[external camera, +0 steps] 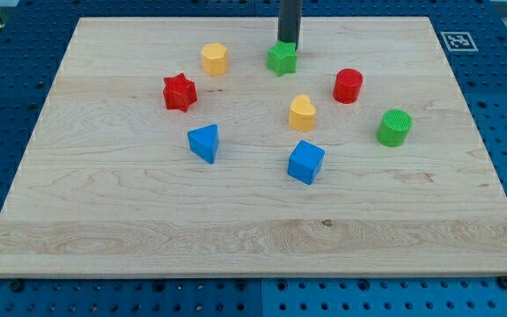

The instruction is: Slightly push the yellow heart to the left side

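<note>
Camera view: your tip (pixel 289 46), a bare rod with no gripper to report, touches the green star (pixel 282 59); the yellow heart (pixel 302 113) sits mid-worktop, a little above the view's middle and slightly right.

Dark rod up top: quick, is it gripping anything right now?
No gripper: my tip holds nothing, sitting just above the green star-shaped block, up and left of the yellow heart block.

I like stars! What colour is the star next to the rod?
Green. The green star sits right at my tip in the camera view.
</note>
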Tool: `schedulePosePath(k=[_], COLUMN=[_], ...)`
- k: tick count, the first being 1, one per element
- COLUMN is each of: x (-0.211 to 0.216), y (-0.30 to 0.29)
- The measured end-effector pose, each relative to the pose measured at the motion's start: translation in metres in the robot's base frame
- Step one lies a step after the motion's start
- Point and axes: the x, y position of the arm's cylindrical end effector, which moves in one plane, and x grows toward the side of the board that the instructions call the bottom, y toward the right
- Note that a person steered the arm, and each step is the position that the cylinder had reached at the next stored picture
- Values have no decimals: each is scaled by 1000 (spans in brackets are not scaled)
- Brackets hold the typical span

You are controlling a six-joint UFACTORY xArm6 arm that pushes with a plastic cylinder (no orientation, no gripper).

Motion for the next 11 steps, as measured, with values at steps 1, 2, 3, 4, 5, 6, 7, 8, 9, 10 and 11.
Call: schedulePosePath(k=[1, 2, 3, 4, 5, 6, 7, 8, 9, 10, 11], x=[5, 0, -30, -31, -31, -30, -16, 32, 69, 69, 93], y=[0, 3, 31, 32, 32, 42, 92, 117, 125, 130, 162])
